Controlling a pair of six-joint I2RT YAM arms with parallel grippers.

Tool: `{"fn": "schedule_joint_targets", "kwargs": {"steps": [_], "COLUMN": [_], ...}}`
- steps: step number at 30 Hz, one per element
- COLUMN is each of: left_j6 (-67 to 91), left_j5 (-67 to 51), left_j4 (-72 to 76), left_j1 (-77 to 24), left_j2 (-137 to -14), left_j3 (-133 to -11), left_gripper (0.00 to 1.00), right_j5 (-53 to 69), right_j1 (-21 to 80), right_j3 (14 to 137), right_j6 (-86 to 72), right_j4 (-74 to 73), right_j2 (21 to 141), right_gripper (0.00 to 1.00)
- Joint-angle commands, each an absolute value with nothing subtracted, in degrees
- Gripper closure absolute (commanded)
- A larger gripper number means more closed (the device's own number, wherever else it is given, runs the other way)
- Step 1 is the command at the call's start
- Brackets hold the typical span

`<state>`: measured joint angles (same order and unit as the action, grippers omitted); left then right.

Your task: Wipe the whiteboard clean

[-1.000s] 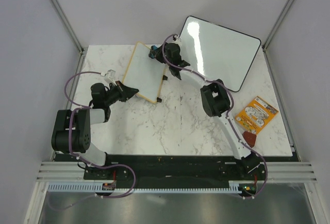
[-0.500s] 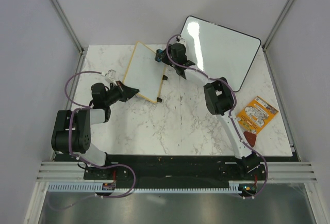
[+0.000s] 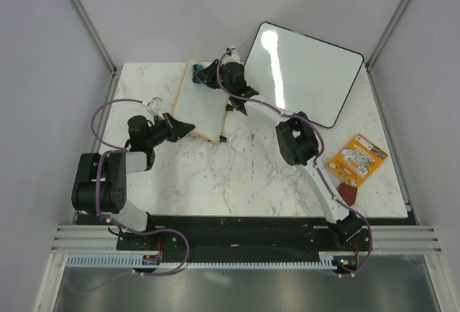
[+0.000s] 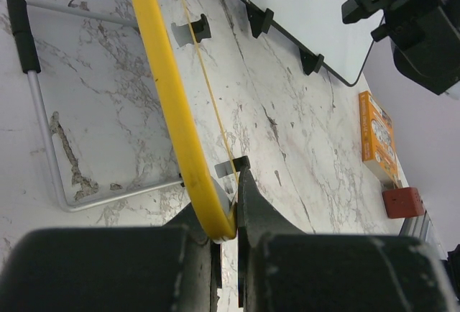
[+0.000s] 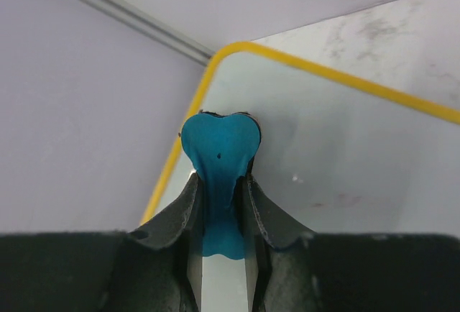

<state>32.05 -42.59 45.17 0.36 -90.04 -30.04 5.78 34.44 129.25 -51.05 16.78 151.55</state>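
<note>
The small whiteboard point(image 3: 202, 103) with a yellow frame stands tilted at the back left of the table. My left gripper point(image 3: 188, 128) is shut on its near corner; the left wrist view shows the yellow frame point(image 4: 169, 89) pinched between my left gripper's point(image 4: 233, 211) jaws. My right gripper point(image 3: 203, 75) is shut on a blue eraser point(image 5: 219, 147) and presses it on the board's white face point(image 5: 345, 154) by the far left corner. A faint pink smudge point(image 5: 338, 200) shows on the face. No clear writing is visible.
A larger black-framed glossy board point(image 3: 305, 71) leans at the back right, also seen in the left wrist view point(image 4: 302, 10). An orange packet point(image 3: 357, 158) and a red block point(image 3: 349, 192) lie at the right. A metal stand point(image 4: 43, 132) lies beneath the small board.
My right gripper with the eraser moved slightly right, then swept left along the board's far edge to its far left corner. The left gripper has kept its hold.
</note>
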Motion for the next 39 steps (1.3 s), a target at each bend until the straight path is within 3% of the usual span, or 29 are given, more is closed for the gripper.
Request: {"fn": "schedule_joint_targets", "kwargs": {"steps": [1, 17, 32, 39], "left_j6": [21.4, 21.4, 21.3, 21.2], "left_j5": [-47.5, -47.5, -47.5, -47.5], "left_j4": [41.6, 41.4, 41.3, 41.1], "left_j1": [-2.5, -2.6, -2.6, -2.7], "left_j2": [-90.6, -90.5, -90.5, -90.4], "left_j3": [-29.7, -29.7, -29.8, -29.8], "left_gripper": [0.98, 0.98, 0.98, 0.98], "right_j5": [13.2, 1.3, 5.3, 11.5], "right_j1": [43.9, 36.0, 32.3, 32.8], "right_j3": [130.7, 126.4, 123.7, 116.1], "right_j6": [-52.7, -52.6, -49.0, -45.0], "right_j4": [16.3, 2.0, -3.5, -4.5], "right_j2": [151.8, 154.9, 154.7, 149.2], "right_gripper": [1.00, 1.00, 1.00, 1.00]}}
